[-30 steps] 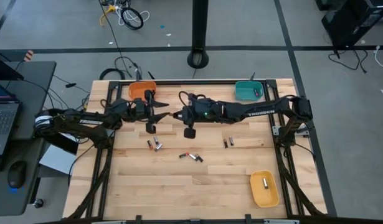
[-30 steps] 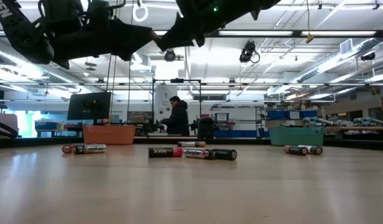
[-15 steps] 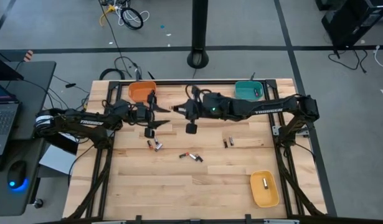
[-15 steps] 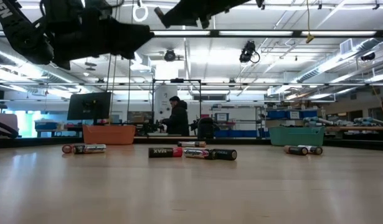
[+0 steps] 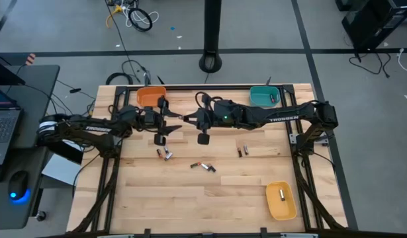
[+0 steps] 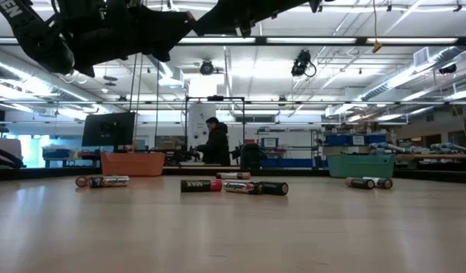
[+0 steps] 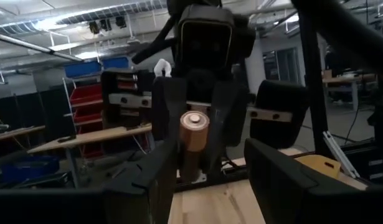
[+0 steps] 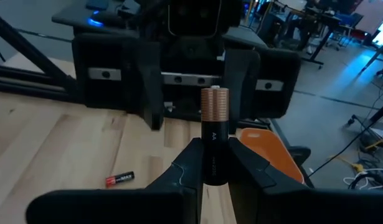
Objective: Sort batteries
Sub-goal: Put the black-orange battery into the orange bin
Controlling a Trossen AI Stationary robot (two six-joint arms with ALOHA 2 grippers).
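Right wrist view: black, copper-capped battery [image 8: 215, 137], seemingly AA.

Even, bright overhead light fills the high view; the table [image 5: 210, 192] shows only faint, soft shadows under the arms. In the low view, long ceiling strip lights [image 6: 331, 39] burn white and glare, and the arms overhead turn to black silhouettes against them. The near tabletop there is blurred; the batteries [image 6: 233, 185] sit fairly sharp. The left wrist view is dim and soft, with bright ceiling lights behind. The right wrist view is brighter, its held battery [image 8: 214, 137] crisp, the near fingers [image 8: 182, 171] dark and blurred.
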